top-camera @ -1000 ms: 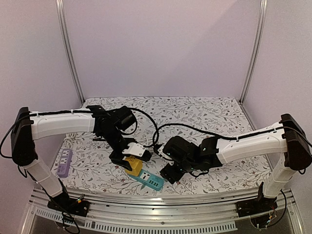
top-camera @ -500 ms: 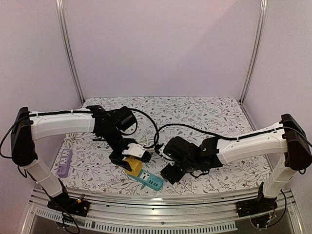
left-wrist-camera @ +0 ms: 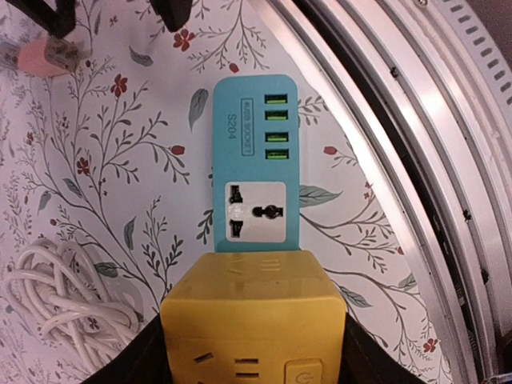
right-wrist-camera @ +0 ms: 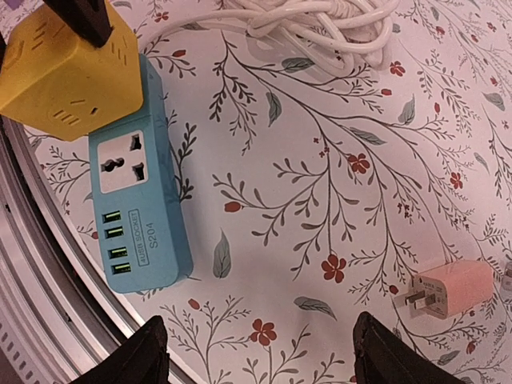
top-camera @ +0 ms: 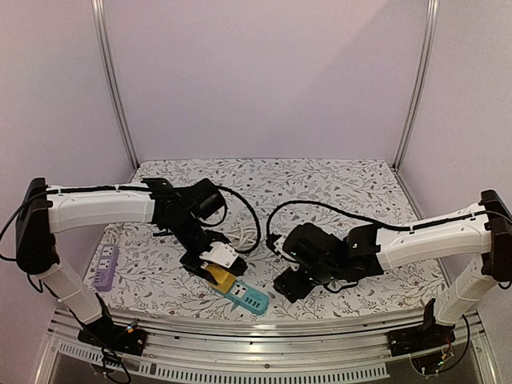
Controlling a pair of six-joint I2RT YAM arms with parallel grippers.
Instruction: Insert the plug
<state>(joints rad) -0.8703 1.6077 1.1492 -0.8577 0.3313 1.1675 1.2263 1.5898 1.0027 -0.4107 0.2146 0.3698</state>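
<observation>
My left gripper [top-camera: 214, 266] is shut on a yellow cube adapter [left-wrist-camera: 253, 320], which also shows in the top view [top-camera: 223, 278]. The cube sits over one end of a teal power strip [left-wrist-camera: 254, 160], covering that end; its prongs are hidden. The strip's universal socket [left-wrist-camera: 254, 210] and several green USB ports lie uncovered beyond the cube. In the right wrist view the cube [right-wrist-camera: 68, 68] sits tilted at the strip's [right-wrist-camera: 140, 216] far end. My right gripper [right-wrist-camera: 256, 352] is open and empty above the cloth, right of the strip. A pink charger plug [right-wrist-camera: 452, 290] lies to its right.
A coiled white cable [right-wrist-camera: 320, 20] lies on the floral cloth behind the strip and shows in the left wrist view [left-wrist-camera: 56, 296]. A purple power strip [top-camera: 104, 266] lies at the left edge. The metal table rail [left-wrist-camera: 416, 160] runs just past the teal strip.
My left gripper has barely moved with the yellow cube, still over the teal strip's end. My right arm has shifted a little to the right.
</observation>
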